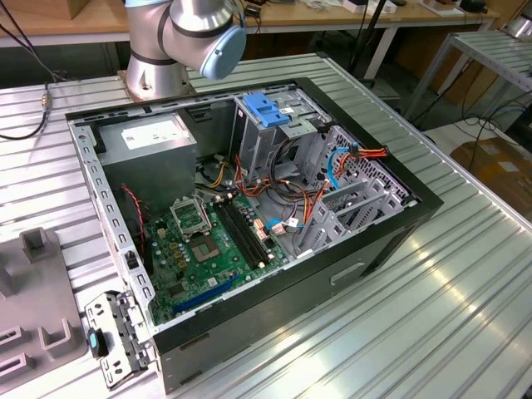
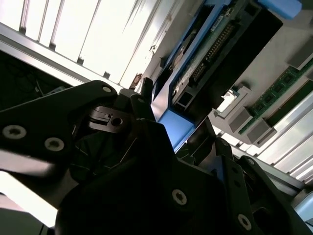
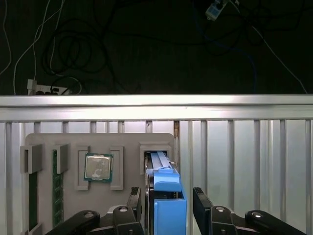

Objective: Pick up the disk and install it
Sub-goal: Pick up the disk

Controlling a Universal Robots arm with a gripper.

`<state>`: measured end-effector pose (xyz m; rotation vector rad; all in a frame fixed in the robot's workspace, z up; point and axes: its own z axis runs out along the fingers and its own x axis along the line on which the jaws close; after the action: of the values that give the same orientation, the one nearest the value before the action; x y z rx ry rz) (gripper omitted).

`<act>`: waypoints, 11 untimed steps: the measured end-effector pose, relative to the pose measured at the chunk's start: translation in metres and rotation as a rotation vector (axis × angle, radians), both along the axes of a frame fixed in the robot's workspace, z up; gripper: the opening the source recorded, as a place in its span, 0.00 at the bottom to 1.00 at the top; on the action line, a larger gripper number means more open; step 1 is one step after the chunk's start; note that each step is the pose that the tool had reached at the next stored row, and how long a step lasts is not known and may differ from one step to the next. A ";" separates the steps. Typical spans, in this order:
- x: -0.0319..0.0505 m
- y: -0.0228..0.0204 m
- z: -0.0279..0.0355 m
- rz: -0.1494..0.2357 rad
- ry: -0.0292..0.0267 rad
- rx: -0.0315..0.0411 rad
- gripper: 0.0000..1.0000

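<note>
In the first wrist view the disk (image 3: 168,215) stands on edge in a slot of a grey holder tray (image 3: 129,147), its blue rail facing the camera. My gripper (image 3: 166,196) straddles it, one black finger on each side. A thin strip of table shows between the blue rail and one finger, so the jaws look open. The second wrist view shows the disk (image 2: 195,63) from close up, with its blue rail and circuit board, and the gripper (image 2: 181,127) around it. In the exterior view the open computer case (image 1: 391,241) lies on the table with the arm's base (image 1: 191,33) behind it.
The holder tray also carries a processor chip (image 3: 99,167) and memory sticks (image 3: 57,191). Inside the case are a grey drive cage with a blue latch (image 1: 266,108), a power-supply box (image 1: 154,137), a motherboard (image 1: 208,241) and loose cables (image 1: 332,162). The table's edge rail (image 3: 156,107) runs beyond the tray.
</note>
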<state>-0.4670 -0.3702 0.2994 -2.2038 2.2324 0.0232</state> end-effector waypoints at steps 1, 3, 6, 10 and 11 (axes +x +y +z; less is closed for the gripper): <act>0.0000 0.0000 -0.0001 0.000 0.0000 0.0022 0.54; 0.0000 0.0000 -0.0004 0.000 -0.0001 0.0045 0.54; 0.0000 0.0000 -0.0006 0.000 -0.0001 0.0070 0.54; 0.0000 0.0000 -0.0007 0.000 0.0000 0.0072 0.54; 0.0000 0.0000 -0.0007 0.000 0.0000 0.0072 0.54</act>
<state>-0.4670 -0.3702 0.2986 -2.2002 2.2287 0.0312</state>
